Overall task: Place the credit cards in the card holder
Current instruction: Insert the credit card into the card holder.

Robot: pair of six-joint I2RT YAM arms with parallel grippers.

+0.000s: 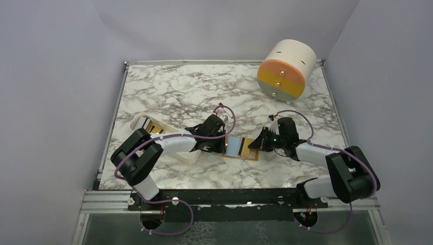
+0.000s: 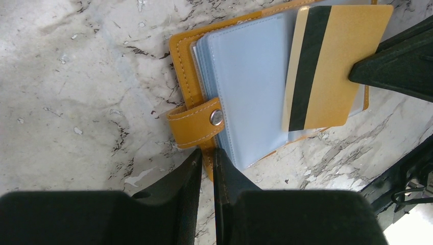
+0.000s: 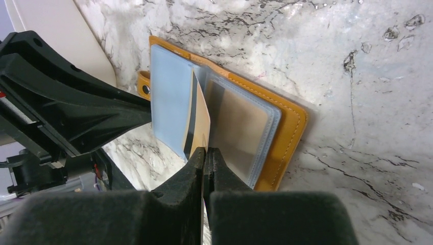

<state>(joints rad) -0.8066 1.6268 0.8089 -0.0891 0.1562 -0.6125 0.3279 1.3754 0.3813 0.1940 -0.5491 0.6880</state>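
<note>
Marbled worktop (image 1: 178,87) is carrying the open card holder (image 1: 240,148) mid-table. The left gripper (image 2: 207,168) is pinching its edge. The right gripper (image 3: 204,153) is pinching a golden credit card (image 2: 332,66) over a sleeve (image 2: 245,81), likely needing squaring to the pocket mouth next.

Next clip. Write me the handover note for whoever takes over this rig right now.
Left gripper: closed on the edge of the holder, at its sleeves; the holder lies open.
Right gripper: shut on a gold card, which lies across the sleeves with most of it showing.
Tray: at least one more card in it.
Done: holder opened, one card brought to it.
Left: seat this card in a pocket, then fetch the rest.
</note>
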